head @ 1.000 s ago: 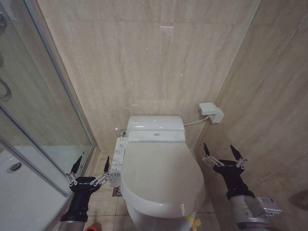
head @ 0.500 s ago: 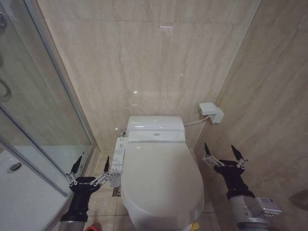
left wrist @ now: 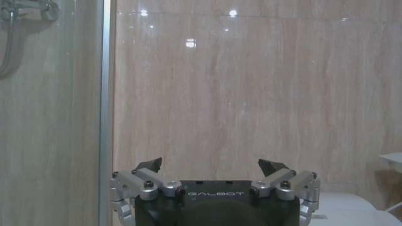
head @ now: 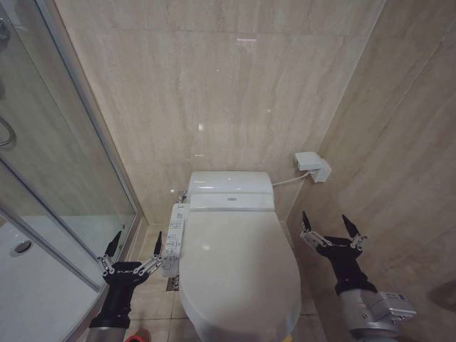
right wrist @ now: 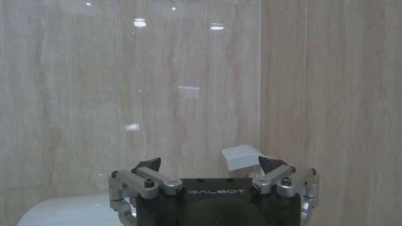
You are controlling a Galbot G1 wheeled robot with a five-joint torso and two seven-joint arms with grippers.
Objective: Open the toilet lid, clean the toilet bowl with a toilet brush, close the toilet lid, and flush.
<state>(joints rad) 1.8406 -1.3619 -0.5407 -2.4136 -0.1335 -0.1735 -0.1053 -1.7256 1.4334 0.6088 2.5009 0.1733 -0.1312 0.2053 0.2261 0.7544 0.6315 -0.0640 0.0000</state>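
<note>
**Trainee:** Both grippers are spread wide and carry nothing, is that what you want? Your left gripper (head: 134,246) hangs just left of the toilet, beside the side button panel (head: 174,238), and your right gripper (head: 330,227) hangs to the toilet's right, near the side wall.

**Lead:** Yes. You keep them flanking the toilet, fingers splayed and pointing at the back wall, so that either arm is free to go for the toilet lid (head: 237,267). The left wrist view shows the left fingers (left wrist: 149,165) parted with bare tile between them, and the right wrist view shows the right fingers (right wrist: 147,165) parted with the white wall box between them.

**Trainee:** And the lid itself?

**Lead:** Nearly down on the toilet but still sinking, covering the bowl entirely, so you cannot judge the inside yet. By my reading, step one has not begun.

**Trainee:** The yellow loop at the lid's front?

**Lead:** Cut off at the lower edge of the head view, so I cannot place it. Only a red sliver (head: 140,335) shows on the floor left of the toilet, below your left gripper; it may be the brush holder, but you cannot tell.

**Trainee:** Anything to mind?

**Lead:** The glass shower door (head: 50,164) stands close on the toilet's left, so I'd guess that arm has little room to swing.
</note>
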